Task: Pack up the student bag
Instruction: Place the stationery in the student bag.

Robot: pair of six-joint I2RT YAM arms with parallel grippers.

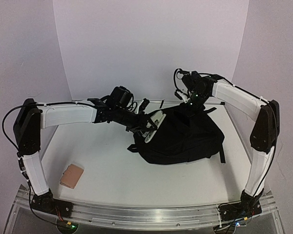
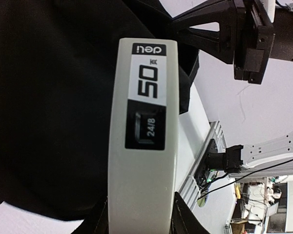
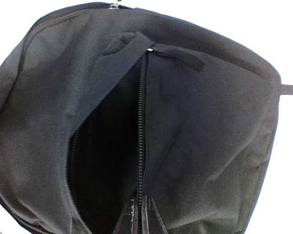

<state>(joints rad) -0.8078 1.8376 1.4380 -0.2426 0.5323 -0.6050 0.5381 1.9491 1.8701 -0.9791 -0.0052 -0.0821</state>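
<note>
The student bag (image 1: 185, 139), a large black backpack, lies right of the table's centre. In the right wrist view its zip (image 3: 142, 112) runs up the middle beside a dark open slit (image 3: 100, 165). My right gripper (image 3: 142, 217) is shut on the bag's zip edge at the bag's far top (image 1: 192, 104). My left gripper (image 2: 141, 222) is shut on a white stapler (image 2: 144, 161) with a black "50 24/8" label. It holds the stapler against the bag's left side (image 1: 154, 124), over black fabric (image 2: 49, 97). The right gripper (image 2: 246, 46) shows in the upper right of the left wrist view.
A small pinkish pencil case (image 1: 71, 175) lies near the front left of the white table (image 1: 107, 165). White walls (image 1: 146, 48) enclose the back and sides. A bag strap (image 1: 221, 153) trails off the bag's right side. The metal rail (image 1: 146, 214) with the arm bases runs along the near edge.
</note>
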